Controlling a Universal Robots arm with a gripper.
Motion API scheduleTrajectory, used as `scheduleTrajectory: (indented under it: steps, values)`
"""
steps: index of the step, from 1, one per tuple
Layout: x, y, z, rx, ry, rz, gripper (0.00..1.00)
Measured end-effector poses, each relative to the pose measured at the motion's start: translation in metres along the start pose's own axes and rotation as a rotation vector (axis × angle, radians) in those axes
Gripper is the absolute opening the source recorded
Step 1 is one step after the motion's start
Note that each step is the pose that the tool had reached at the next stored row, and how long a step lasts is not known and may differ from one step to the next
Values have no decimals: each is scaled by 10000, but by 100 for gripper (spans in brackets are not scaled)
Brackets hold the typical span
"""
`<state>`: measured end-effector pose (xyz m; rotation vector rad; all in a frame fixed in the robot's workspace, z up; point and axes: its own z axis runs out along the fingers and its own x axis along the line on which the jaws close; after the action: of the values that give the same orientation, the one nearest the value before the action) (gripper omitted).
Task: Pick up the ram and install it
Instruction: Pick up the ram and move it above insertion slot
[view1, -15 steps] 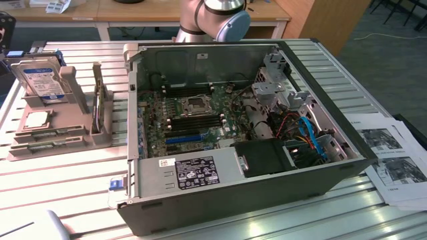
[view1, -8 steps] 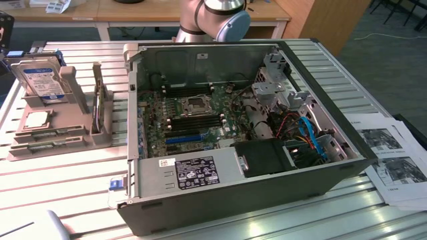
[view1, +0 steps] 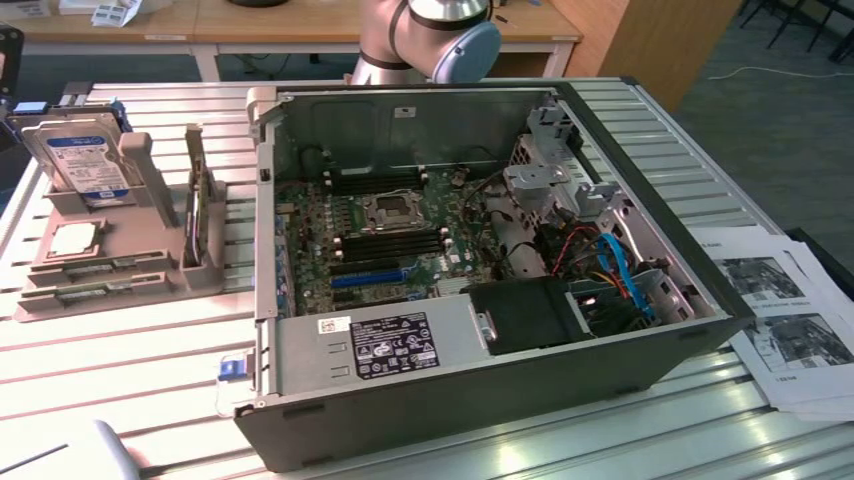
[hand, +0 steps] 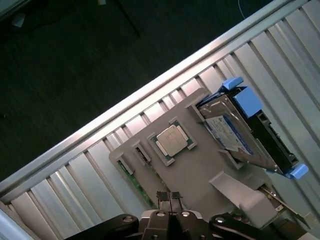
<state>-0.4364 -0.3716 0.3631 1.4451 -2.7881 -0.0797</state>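
The ram (hand: 134, 181) is a thin green stick standing on edge in a slot along the rim of a grey holder (hand: 195, 175). In the exterior view the ram (view1: 96, 293) sits at the holder's front end, on the exterior view's left. My gripper (hand: 170, 196) hovers above the holder, well away from the ram. Its two dark fingertips (hand: 162, 195) are pressed together with nothing between them. The open computer case (view1: 454, 420) shows the motherboard with long black memory slots (view1: 394, 243) beside the processor socket.
The holder also carries a processor chip (hand: 171, 140) and an upright hard drive (hand: 240, 130) with blue clips. A blue expansion slot (view1: 367, 277) lies near the memory slots. Cables and a drive cage (view1: 601, 270) crowd the case's right side. Printed sheets (view1: 787, 320) lie on the slatted table.
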Motion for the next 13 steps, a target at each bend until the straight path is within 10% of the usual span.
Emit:
scheduleTrajectory:
  steps: [13]
  values:
    - [0,-1,0,-38,75,-1653,10]
